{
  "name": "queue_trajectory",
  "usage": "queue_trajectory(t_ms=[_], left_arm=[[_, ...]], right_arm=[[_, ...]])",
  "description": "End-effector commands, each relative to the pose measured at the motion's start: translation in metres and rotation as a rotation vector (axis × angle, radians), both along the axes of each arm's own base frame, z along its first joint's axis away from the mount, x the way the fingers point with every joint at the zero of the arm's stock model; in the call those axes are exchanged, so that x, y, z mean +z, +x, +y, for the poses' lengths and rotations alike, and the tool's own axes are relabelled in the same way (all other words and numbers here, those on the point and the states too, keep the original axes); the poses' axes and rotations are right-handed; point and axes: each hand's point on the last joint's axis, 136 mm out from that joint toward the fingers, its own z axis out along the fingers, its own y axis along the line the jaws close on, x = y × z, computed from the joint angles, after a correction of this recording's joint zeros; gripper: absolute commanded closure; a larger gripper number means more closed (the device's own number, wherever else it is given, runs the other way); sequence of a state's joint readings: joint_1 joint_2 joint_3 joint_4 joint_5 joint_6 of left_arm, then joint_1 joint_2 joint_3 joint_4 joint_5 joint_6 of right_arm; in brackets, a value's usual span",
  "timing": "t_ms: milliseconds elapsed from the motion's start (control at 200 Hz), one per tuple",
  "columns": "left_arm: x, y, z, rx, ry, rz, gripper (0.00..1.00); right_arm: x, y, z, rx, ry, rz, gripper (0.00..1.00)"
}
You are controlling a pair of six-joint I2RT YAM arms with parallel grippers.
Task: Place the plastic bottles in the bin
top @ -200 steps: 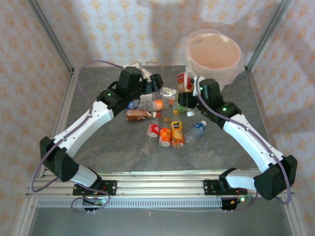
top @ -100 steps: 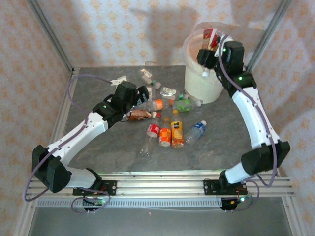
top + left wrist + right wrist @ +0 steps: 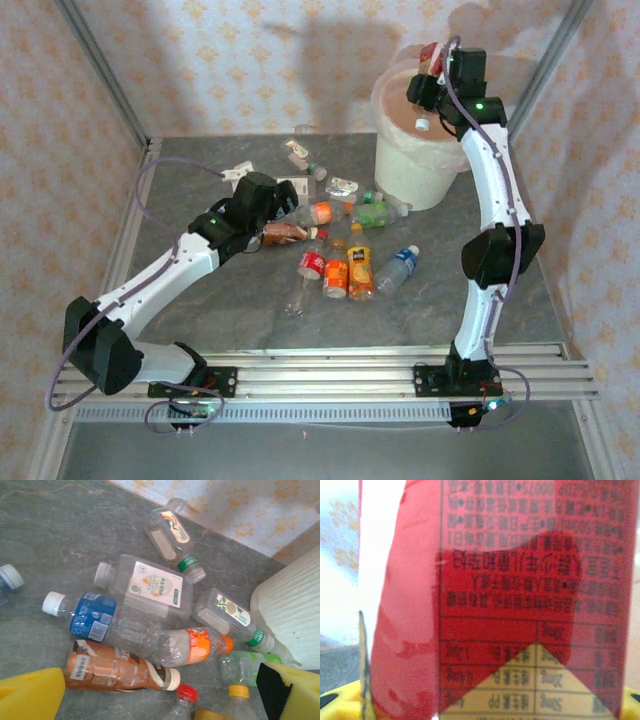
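Leftward, the left gripper (image 3: 295, 197) hangs with its jaws spread wide well above the plastic bottles (image 3: 150, 585) heaped on the table (image 3: 250, 320). Its wrist view shows 7 of them whole, lying beyond the 2 yellow fingertips (image 3: 30, 695). Farther right stands 1 bin (image 3: 410, 175), and over its mouth the right gripper (image 3: 421, 92) is clamped on 1 red-labelled bottle (image 3: 495, 580).

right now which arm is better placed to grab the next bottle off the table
Left. The left hand hangs open over the brown bottle; the right hand is over the bin, shut on a red-labelled bottle.
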State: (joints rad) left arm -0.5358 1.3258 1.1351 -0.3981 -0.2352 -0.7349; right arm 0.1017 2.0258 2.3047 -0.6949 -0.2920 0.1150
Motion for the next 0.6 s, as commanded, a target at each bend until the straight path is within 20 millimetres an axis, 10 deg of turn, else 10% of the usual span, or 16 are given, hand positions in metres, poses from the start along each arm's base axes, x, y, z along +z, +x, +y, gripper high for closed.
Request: queue_trajectory(t_ms=[0, 595], left_arm=[[-0.001, -0.012, 0.023, 0.094, 0.008, -0.004, 0.0], [-0.027, -0.042, 0.072, 0.216, -0.096, 0.007, 0.0]], right_arm=[[-0.011, 0.0, 0.009, 0.032, 0.031, 0.046, 0.49], [-0.041, -0.001, 0.047, 0.219, 0.172, 0.085, 0.1]])
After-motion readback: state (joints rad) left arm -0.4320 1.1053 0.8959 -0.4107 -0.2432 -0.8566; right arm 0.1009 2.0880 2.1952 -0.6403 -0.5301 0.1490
